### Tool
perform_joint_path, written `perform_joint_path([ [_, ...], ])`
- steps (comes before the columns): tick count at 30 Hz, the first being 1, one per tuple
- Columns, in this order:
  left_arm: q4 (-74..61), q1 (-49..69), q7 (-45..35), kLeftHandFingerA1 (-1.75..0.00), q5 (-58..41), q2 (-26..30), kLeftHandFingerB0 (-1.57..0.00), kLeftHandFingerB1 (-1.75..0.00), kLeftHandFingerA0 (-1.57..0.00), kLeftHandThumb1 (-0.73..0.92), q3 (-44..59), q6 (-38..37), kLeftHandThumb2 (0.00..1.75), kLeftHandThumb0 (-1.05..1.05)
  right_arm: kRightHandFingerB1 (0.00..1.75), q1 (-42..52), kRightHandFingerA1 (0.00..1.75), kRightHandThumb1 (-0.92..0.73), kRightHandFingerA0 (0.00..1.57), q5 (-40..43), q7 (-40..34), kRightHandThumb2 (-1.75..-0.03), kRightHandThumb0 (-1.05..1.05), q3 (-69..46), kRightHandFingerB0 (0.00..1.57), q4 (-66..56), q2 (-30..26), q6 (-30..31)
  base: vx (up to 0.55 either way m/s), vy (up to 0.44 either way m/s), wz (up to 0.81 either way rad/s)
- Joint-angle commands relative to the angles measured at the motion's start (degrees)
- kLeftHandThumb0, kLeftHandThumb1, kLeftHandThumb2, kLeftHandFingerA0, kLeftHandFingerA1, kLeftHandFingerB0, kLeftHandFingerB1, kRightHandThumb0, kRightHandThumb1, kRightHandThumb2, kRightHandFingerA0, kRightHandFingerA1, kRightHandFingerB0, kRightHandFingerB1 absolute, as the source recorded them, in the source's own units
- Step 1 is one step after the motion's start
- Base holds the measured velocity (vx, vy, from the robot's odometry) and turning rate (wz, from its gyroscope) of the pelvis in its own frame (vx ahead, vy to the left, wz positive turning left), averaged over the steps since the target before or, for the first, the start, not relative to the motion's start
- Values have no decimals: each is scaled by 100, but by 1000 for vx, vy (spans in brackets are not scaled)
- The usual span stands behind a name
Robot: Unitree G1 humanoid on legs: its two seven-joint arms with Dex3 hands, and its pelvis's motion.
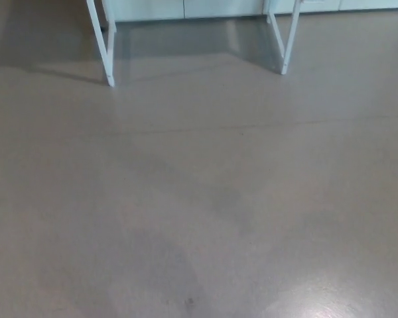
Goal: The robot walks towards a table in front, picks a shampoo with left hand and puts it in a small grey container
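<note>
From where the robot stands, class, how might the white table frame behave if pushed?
Probably light: the table legs look thin. It may slide, since the floor looks smooth. Its top is unseen, so tipping is unclear.

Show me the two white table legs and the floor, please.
Left table leg [105, 66]: head view, lower stretch of the slanted white leg.
Right table leg [290, 40]: head view, middle of the white leg.
Floor [199, 218]: head view, bare grey stretch in the middle.
</note>
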Motion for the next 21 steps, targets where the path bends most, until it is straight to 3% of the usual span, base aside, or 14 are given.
perform_joint_path([
  [1, 89, -1, -121, -52, -240, 129, -51, -43, -65, 58, 60, -227, 57, -20, 41, -14, 46, -66, 66, 67, 30, -59, -23, -41, 52, 96, -85, -289, 16, -25, 31],
  [2, 102, 59, -40, -58, -135, 133, -50, -51, -64, 48, -48, -229, 70, -32, 41, 73, 47, -65, 70, 101, 35, -59, -24, -76, 54, 115, -87, -333, 24, -14, -7],
  [5, 116, 85, 0, -58, -125, 141, -50, -51, -64, 48, -133, -236, 70, -32, 41, 107, 47, -65, 70, 106, 39, -59, -24, -103, 54, 139, -86, -372, 14, -32, -1],
  [6, 118, 86, -61, -47, -56, 188, -52, -42, -61, 58, -232, -243, 57, -25, 41, 124, 47, -66, 72, 32, 7, -59, -24, -42, 55, 144, -83, -394, 81, 83, -8],
  [11, 116, 133, -60, -51, -151, 224, -54, -44, -65, 57, -290, -277, 57, -22, 42, 199, 48, -65, 75, -68, -101, -59, -27, 67, 58, 168, -37, -453, 156, 249, 2],
  [12, 123, 156, -88, -51, -117, 242, -54, -44, -65, 57, -341, -301, 57, -23, 42, 219, 48, -66, 74, -39, -91, -59, -24, 59, 58, 186, -22, -419, 172, 414, -54],
  [13, 124, 169, -140, -58, -86, 254, -48, -51, -62, 47, -388, -339, 70, -33, 42, 202, 48, -67, 72, -57, -68, -60, -24, 86, 56, 197, -35, -403, 169, 402, -6],
  [18, 140, 120, -145, -58, -148, 256, -49, -51, -61, 47, -426, -288, 70, -34, 43, 146, 49, -69, 72, -37, -31, -60, -23, 112, 56, 215, -57, -400, 232, 92, 3],
  [19, 127, 66, -173, -54, -266, 224, -51, -44, -64, 56, -334, -273, 56, -23, 42, 85, 47, -68, 71, -82, -68, -60, -25, 157, 56, 208, -57, -379, 233, -63, 11],
  [20, 127, 45, -169, -52, -274, 231, -52, -44, -65, 58, -330, -256, 57, -23, 42, 59, 48, -67, 72, -111, -91, -59, -25, 188, 57, 225, -48, -370, 205, -87, 12],
  [21, 126, 23, -131, -59, -231, 255, -49, -52, -62, 49, -370, -240, 71, -32, 42, 39, 48, -67, 71, -145, -123, -60, -24, 229, 57, 249, -27, -363, 238, -127, 10],
])
